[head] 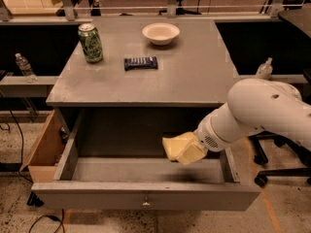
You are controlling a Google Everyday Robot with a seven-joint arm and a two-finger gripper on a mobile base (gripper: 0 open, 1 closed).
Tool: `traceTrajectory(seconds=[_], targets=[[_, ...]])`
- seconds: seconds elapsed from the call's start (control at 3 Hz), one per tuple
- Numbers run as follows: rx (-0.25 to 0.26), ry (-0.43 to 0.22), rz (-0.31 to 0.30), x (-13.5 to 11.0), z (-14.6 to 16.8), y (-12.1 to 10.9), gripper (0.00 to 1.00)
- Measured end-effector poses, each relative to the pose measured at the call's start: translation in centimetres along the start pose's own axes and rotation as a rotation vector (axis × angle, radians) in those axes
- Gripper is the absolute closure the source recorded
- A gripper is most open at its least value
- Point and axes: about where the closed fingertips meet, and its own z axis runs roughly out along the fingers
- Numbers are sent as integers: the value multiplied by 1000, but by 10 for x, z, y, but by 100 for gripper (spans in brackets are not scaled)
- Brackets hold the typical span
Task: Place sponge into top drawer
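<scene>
The top drawer is grey and pulled wide open under the tabletop, with a small metal knob on its front. My gripper is at the end of the white arm, inside the drawer's right half and a little above its floor. It is shut on the pale yellow sponge, which sticks out to the left of the yellowish pads. Part of the sponge is hidden by the pads.
On the tabletop stand a green can, a white bowl and a dark snack bar. A tan wooden drawer hangs open at the left. Water bottles stand at both sides. A chair base is at the right.
</scene>
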Motion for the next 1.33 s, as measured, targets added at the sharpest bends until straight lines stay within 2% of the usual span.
traceTrajectory(seconds=[0.33,0.67,1.33], targets=[[0,0,-1,0,0,1,83],[0,1,-5,-1,0,2,51],[1,2,-9,-2,-1,3,5]])
